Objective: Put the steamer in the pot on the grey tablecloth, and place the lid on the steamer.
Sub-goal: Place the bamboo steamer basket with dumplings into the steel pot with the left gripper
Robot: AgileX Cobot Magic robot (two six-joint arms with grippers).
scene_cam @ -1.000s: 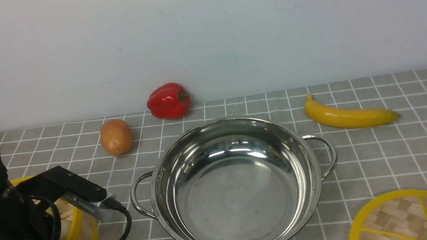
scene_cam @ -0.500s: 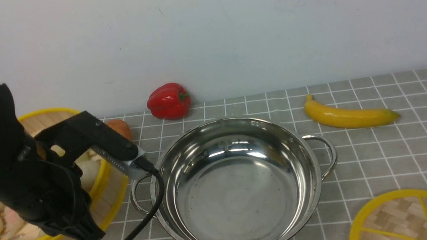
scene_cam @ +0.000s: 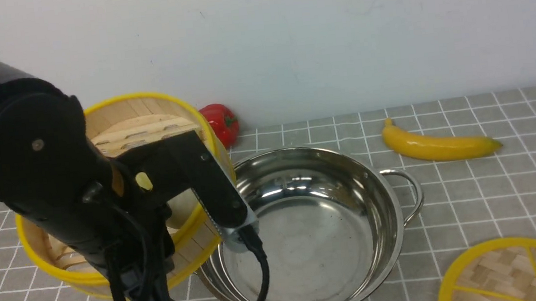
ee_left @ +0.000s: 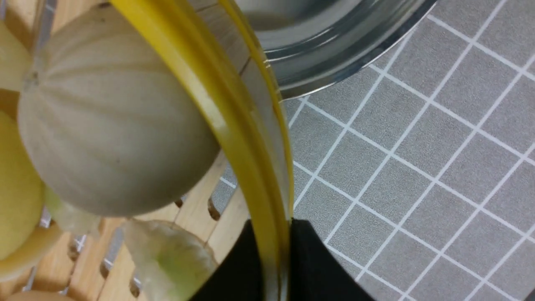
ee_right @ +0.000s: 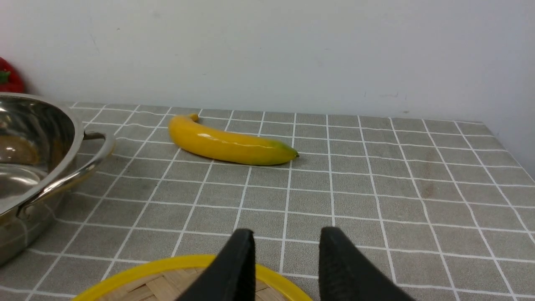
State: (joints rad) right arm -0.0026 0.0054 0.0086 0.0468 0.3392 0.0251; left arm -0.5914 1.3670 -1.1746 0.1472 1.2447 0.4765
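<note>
The left gripper [ee_left: 273, 238] is pinched tight on the yellow rim of the steamer [scene_cam: 146, 114]. In the left wrist view one black finger sits inside the rim and the other outside, touching it on both sides. The steamer is held up and tipped, with its open top showing in the front view. It has a round pale bun [ee_left: 113, 125] and other soft food inside.

From the pot [scene_cam: 314, 224], the steamer is at 9 o'clock. Its right side covers the pot's left edge, and it is not down inside the pot. A red pepper [scene_cam: 222, 120] peeks out behind the steamer at 11 o'clock from the pot. The shiny pot sits on the grey tablecloth [scene_cam: 473, 189] with nothing in it.

A banana [scene_cam: 437, 146] lies at 2 o'clock from the pot, well apart from it. The lid [scene_cam: 516, 274] lies flat on the cloth at 4 o'clock from the pot.

The right gripper [ee_right: 286, 246] has its fingers spread apart and holds nothing. It is by the lid's near rim, at the lid's 6 o'clock.
</note>
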